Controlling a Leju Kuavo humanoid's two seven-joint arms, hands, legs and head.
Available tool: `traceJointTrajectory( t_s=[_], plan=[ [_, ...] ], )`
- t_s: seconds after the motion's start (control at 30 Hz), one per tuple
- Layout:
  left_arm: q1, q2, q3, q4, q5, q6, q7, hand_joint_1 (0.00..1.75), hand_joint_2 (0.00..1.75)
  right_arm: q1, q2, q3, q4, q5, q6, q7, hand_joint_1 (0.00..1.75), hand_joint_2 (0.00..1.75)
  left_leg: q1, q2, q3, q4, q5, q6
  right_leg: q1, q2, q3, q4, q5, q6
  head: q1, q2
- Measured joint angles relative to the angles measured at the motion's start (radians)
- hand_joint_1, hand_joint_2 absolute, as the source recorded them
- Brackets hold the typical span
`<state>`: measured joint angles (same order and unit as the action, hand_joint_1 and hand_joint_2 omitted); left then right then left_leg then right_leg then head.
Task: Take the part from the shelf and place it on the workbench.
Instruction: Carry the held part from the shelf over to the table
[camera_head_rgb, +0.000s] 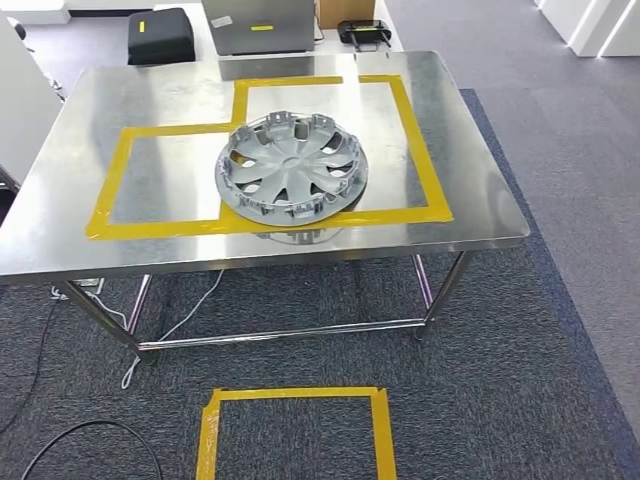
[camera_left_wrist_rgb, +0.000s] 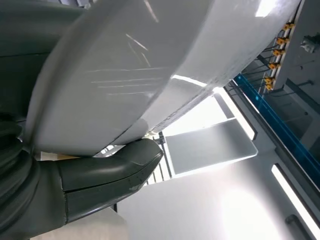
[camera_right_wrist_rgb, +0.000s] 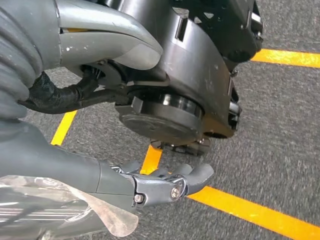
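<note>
The part, a silver wheel cover (camera_head_rgb: 293, 165), lies flat on the steel workbench (camera_head_rgb: 468, 190), over the near edge of the yellow tape outline (camera_head_rgb: 113, 180). No hand touches it. In the left wrist view my left hand (camera_left_wrist_rgb: 109, 172) shows its grey thumb stretched out with nothing in it; a white curved surface hides its fingers. My right hand (camera_right_wrist_rgb: 151, 185) hangs over the grey carpet with thumb and fingers apart, holding nothing.
A yellow tape square (camera_head_rgb: 294, 395) marks the carpet in front of the bench. Cables (camera_head_rgb: 75, 430) trail on the floor at the left. Behind the bench stand a black bag (camera_head_rgb: 160, 35), a grey case (camera_head_rgb: 260, 25) and a black device (camera_head_rgb: 364, 33).
</note>
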<state>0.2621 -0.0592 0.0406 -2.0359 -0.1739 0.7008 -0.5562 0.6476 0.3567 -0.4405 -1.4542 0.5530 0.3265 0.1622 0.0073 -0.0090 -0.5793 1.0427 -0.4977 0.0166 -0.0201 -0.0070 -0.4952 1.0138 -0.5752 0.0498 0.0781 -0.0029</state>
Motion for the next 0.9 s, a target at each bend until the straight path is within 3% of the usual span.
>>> traceJointTrajectory(
  t_s=[0.07,0.17,0.2,0.23,0.3,0.37,0.43,0.5,0.6,0.7,0.73,0.77,0.8,0.83,0.9],
  plan=[
    [0.0,-0.001,0.001,0.0,0.0,0.0,-0.001,1.75,1.75,-0.001,0.0,0.0,0.0,0.001,0.0,-0.001,0.0,1.75,0.004,-0.001,0.011,-0.012,-0.001,0.008,0.001,0.002,-0.024,0.053,-0.03,0.007,0.002,0.0],
    [0.0,-0.001,0.002,0.0,0.0,0.0,-0.002,1.75,1.75,-0.001,0.0,0.0,0.0,0.002,0.0,-0.002,0.0,1.75,-0.003,0.0,0.021,-0.013,-0.012,0.022,0.002,0.004,-0.143,0.24,-0.094,0.006,0.002,0.0],
    [0.0,-0.001,0.002,0.0,0.0,0.0,-0.002,1.75,1.75,0.0,0.0,0.0,0.0,0.002,0.0,-0.002,0.0,1.75,-0.006,0.0,0.026,-0.013,-0.016,0.024,0.003,0.004,-0.173,0.273,-0.09,0.004,0.002,0.0],
    [0.0,-0.001,0.002,0.0,0.0,0.0,-0.002,1.75,1.75,0.0,0.0,0.0,0.0,0.002,0.0,-0.002,0.0,1.75,-0.01,-0.001,0.034,-0.013,-0.022,0.026,0.006,0.004,-0.184,0.268,-0.064,0.0,0.002,0.0],
    [0.001,-0.002,0.002,0.0,0.0,0.0,-0.002,1.75,1.75,0.0,0.0,0.0,0.0,0.002,0.0,-0.002,0.0,1.75,-0.015,-0.003,0.054,-0.013,-0.036,0.027,0.013,0.005,-0.156,0.164,0.026,-0.015,0.002,0.0],
    [0.0,-0.003,0.002,0.0,0.0,0.0,-0.002,1.75,1.75,0.0,-0.001,0.0,0.0,0.003,0.0,-0.002,0.0,1.75,-0.019,-0.003,0.066,-0.012,-0.05,0.023,0.023,0.007,-0.113,0.062,0.078,-0.036,-0.004,0.0],
    [0.0,-0.004,0.002,0.001,0.001,0.0,-0.003,1.75,1.75,0.0,-0.002,0.0,0.0,0.005,0.0,-0.002,0.0,1.75,-0.016,-0.003,0.066,-0.011,-0.057,0.015,0.029,0.008,-0.093,0.031,0.076,-0.046,-0.009,0.0],
    [0.0,-0.004,0.002,0.001,0.001,0.0,-0.003,1.75,1.75,0.002,-0.002,0.0,0.0,0.009,0.001,-0.002,0.0,1.75,-0.014,-0.003,0.068,-0.015,-0.058,0.008,0.03,0.009,-0.087,0.021,0.075,-0.047,-0.009,0.0],
    [-0.002,-0.005,0.002,0.0,0.0,0.0,-0.004,1.75,1.75,0.003,-0.002,-0.001,0.0,0.012,0.0,-0.003,0.0,1.75,-0.013,-0.002,0.059,0.023,-0.085,-0.008,0.018,0.006,-0.061,-0.008,0.078,-0.052,-0.01,0.0],
    [-0.001,-0.004,0.003,0.0,0.001,0.0,-0.004,1.75,1.75,0.002,-0.002,-0.001,0.0,0.012,0.0,-0.003,0.0,1.75,0.001,-0.001,-0.039,0.193,-0.147,-0.028,0.01,0.003,-0.039,-0.018,0.069,-0.054,-0.012,0.0],
    [0.0,-0.004,0.003,0.0,0.001,0.0,-0.004,1.75,1.75,0.002,-0.002,0.0,0.0,0.012,0.0,-0.003,0.0,1.75,0.007,0.0,-0.069,0.233,-0.148,-0.034,0.007,0.003,-0.034,-0.018,0.064,-0.051,-0.012,0.0],
    [0.001,-0.004,0.003,0.0,0.001,0.0,-0.004,1.75,1.75,0.002,-0.002,-0.001,0.0,0.012,0.0,-0.003,0.0,1.75,0.012,0.0,-0.084,0.24,-0.129,-0.039,0.004,0.003,-0.026,-0.018,0.058,-0.048,-0.012,0.0],
    [0.001,-0.004,0.003,0.0,0.001,0.0,-0.004,1.75,1.75,0.002,-0.002,-0.001,0.0,0.011,0.0,-0.002,0.0,1.75,0.017,0.001,-0.08,0.211,-0.093,-0.044,0.001,0.004,-0.018,-0.018,0.052,-0.043,-0.012,0.0],
    [0.001,-0.004,0.004,0.0,0.001,0.0,-0.004,1.75,1.75,0.002,-0.002,-0.001,0.0,0.01,0.0,-0.002,0.0,1.75,0.021,0.002,-0.059,0.149,-0.045,-0.049,-0.003,0.005,-0.008,-0.018,0.044,-0.037,-0.012,0.0],
    [0.0,-0.004,0.004,0.001,0.001,0.0,-0.004,1.75,1.75,0.002,-0.002,0.0,0.0,0.008,-0.001,-0.002,0.0,1.75,0.02,0.004,-0.011,0.035,0.005,-0.053,-0.006,0.006,0.002,-0.017,0.028,-0.02,-0.018,0.0]
  ],
)
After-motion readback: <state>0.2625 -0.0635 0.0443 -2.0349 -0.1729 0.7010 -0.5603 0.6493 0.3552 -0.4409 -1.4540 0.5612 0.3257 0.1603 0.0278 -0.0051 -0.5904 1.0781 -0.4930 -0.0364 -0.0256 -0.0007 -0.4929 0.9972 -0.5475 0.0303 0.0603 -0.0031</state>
